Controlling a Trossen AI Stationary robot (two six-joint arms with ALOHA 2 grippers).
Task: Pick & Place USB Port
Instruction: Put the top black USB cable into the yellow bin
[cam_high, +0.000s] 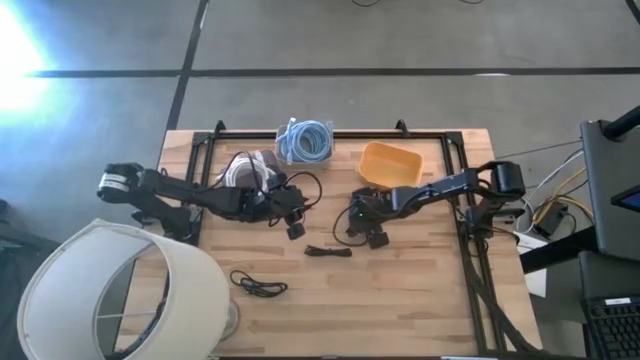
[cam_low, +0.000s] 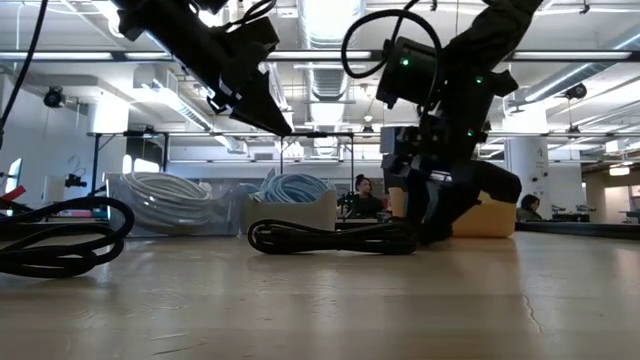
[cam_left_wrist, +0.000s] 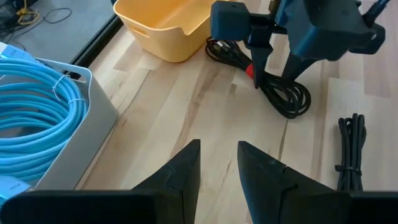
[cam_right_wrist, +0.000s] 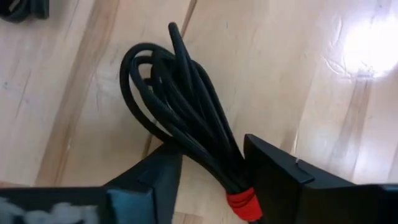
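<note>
Right pincer (cam_right_wrist: 208, 180) closing on black cable bundle (cam_right_wrist: 180, 118) w/ red tie, on table.

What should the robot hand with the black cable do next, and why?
Probably lift. The right gripper is closing its jaws around the black cable bundle near its red tie, while the loops lie on the table. The yellow bin sits close by.

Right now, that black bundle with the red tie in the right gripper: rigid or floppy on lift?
Probably floppy: the black cable bundle is loose loops bound only at the red tie, so they would likely sag. The right gripper straddles it beside the tie, so it should stay together. Looks light.
</note>
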